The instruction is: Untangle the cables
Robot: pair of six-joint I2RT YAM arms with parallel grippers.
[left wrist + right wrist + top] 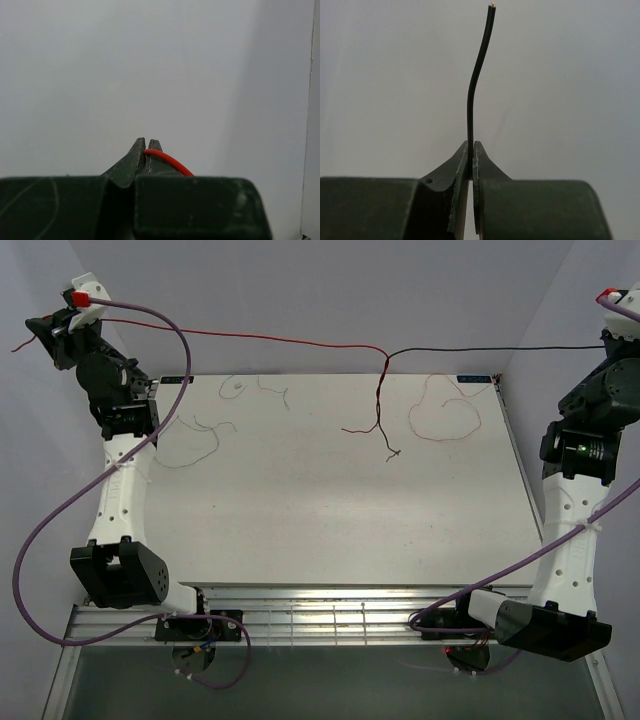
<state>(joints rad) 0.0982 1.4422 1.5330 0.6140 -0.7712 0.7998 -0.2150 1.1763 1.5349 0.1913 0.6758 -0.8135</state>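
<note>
From above, we see the red cable (250, 337) and the black cable (500, 348) stretched over the desk's (300, 540) far edge, twisted together midway. Finer strands (190, 445) lie near that edge.

At the left wrist, the left gripper (145, 150) is closed on the red cable.

At the right wrist, the right gripper (471, 155) pinches the black cable.

Red cable (250, 337) taut from far left, black cable (500, 349) from far right, twisted together centrally, finer strands (445, 438) scattered below
</note>
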